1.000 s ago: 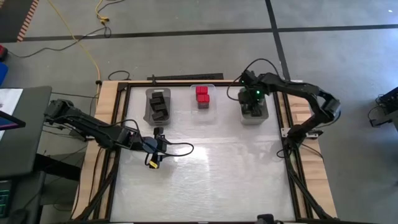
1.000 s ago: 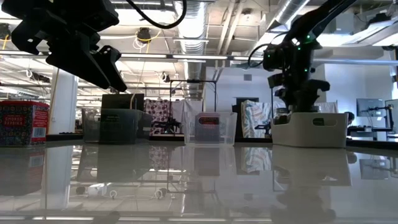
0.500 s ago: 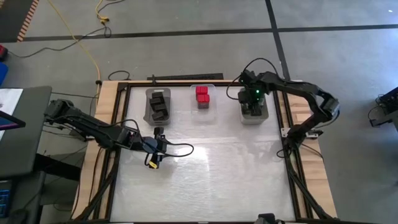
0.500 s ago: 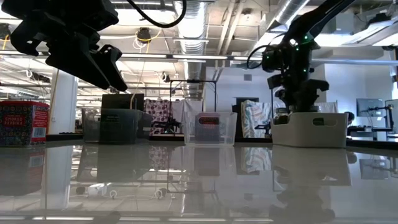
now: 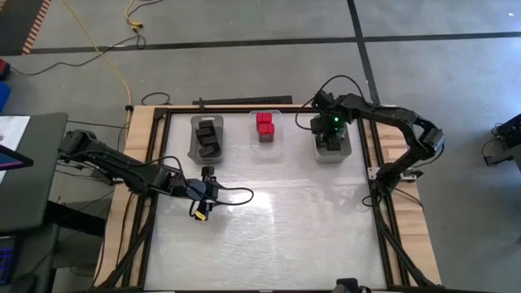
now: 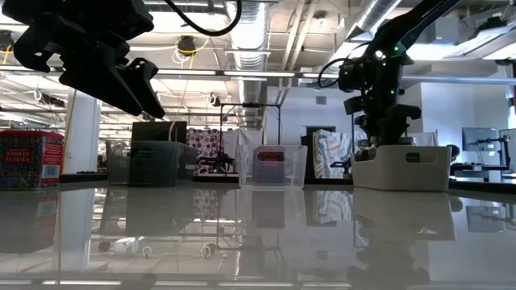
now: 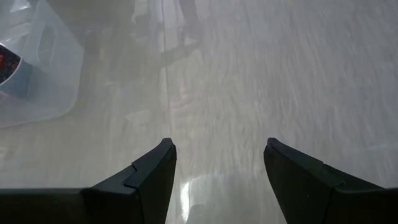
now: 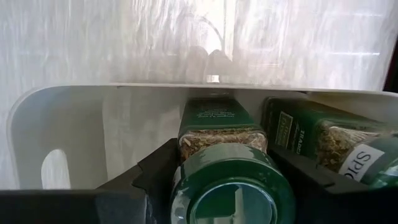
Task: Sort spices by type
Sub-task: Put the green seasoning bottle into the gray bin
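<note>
A: What is seen of the right gripper [image 8: 224, 186]?

B: It is lowered into the white plastic bin [image 5: 332, 151] near the table's far right corner. A round green-lidded glass jar [image 8: 222, 163] with dried herbs inside lies between its dark fingers [image 8: 155, 171]. Whether the fingers press on the jar cannot be told; their tips are beside it.

A: And beside it?

B: A second green-labelled jar [image 8: 317, 140] lies on its side, its lid partly hidden; only part of a white label is readable.

A: The other spices?

B: Black rectangular boxes [image 5: 208, 136] are stacked in a grey bin toward the far left, and red boxy containers [image 5: 264, 124] sit in a clear bin at the middle of the far edge. Their lettering cannot be made out.

A: The left gripper [image 7: 217, 165]?

B: It is held open and empty above the glossy, streaked table [image 5: 277, 228] near the left edge.
</note>
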